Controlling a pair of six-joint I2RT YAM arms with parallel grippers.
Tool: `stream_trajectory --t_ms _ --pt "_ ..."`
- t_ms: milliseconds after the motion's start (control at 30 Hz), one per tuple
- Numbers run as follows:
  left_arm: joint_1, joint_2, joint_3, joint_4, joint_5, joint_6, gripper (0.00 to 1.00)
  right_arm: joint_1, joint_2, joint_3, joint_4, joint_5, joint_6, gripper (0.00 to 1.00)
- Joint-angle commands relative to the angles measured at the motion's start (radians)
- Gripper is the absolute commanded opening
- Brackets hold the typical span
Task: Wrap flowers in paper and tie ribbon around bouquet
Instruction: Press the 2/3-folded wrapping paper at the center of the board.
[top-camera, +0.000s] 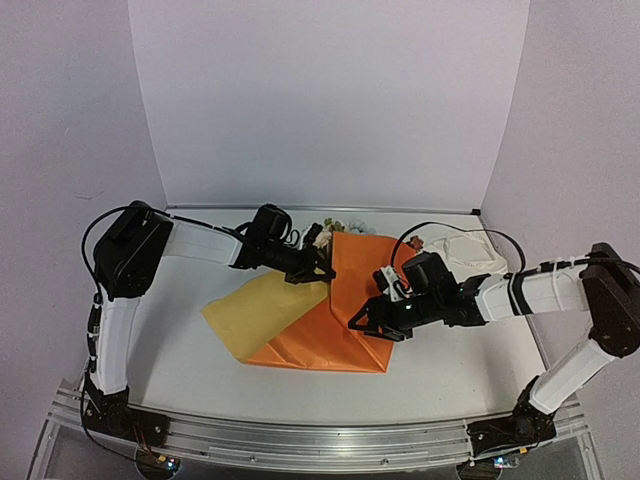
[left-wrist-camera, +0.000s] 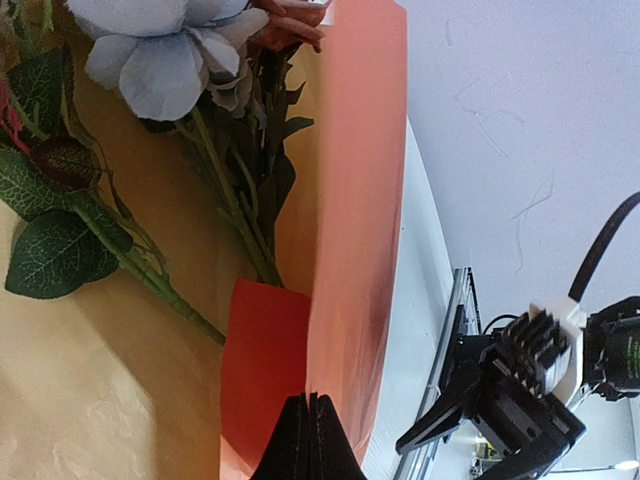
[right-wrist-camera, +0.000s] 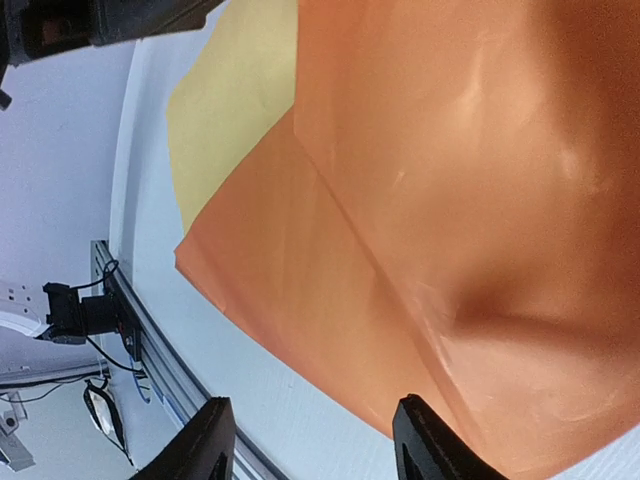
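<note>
from above, the paper (top-camera: 330, 320) lies folded on the table (top-camera: 180, 350), orange over yellow. the flowers (top-camera: 335, 228) peek out at its far end, and the ribbon (top-camera: 465, 252) is heaped just to its right. the left gripper (top-camera: 312, 270) sits at the fold's edge and the right gripper (top-camera: 368, 318) is over the orange face.

left wrist view: jaws pressed together, pinching the paper's orange edge (green stems lie just beside it).

right wrist view: jaws spread, nothing between them, above the paper's near edge.
</note>
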Motion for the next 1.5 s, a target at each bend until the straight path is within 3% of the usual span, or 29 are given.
stream_trajectory --t_ms 0,233,700,900,1133,1467 --pt "0.005 -0.071 -0.047 0.015 -0.036 0.009 0.0 -0.056 -0.018 -0.03 -0.022 0.04 0.005 0.52" --pt "0.005 -0.088 -0.098 0.001 -0.102 -0.002 0.0 -0.096 0.088 -0.003 0.045 0.034 0.055 0.42" --pt "0.007 -0.114 -0.175 0.012 -0.164 -0.01 0.0 -0.104 0.165 -0.115 0.264 0.069 0.186 0.45" --pt "0.009 -0.118 -0.189 0.014 -0.159 0.006 0.0 -0.087 0.1 -0.114 0.259 0.061 0.194 0.48" --pt "0.015 -0.119 -0.193 0.018 -0.138 0.015 0.0 0.007 0.069 -0.092 0.113 0.119 0.121 0.33" --pt "0.021 -0.101 -0.17 -0.019 -0.108 0.038 0.0 0.107 0.111 -0.082 0.016 0.196 0.092 0.28"
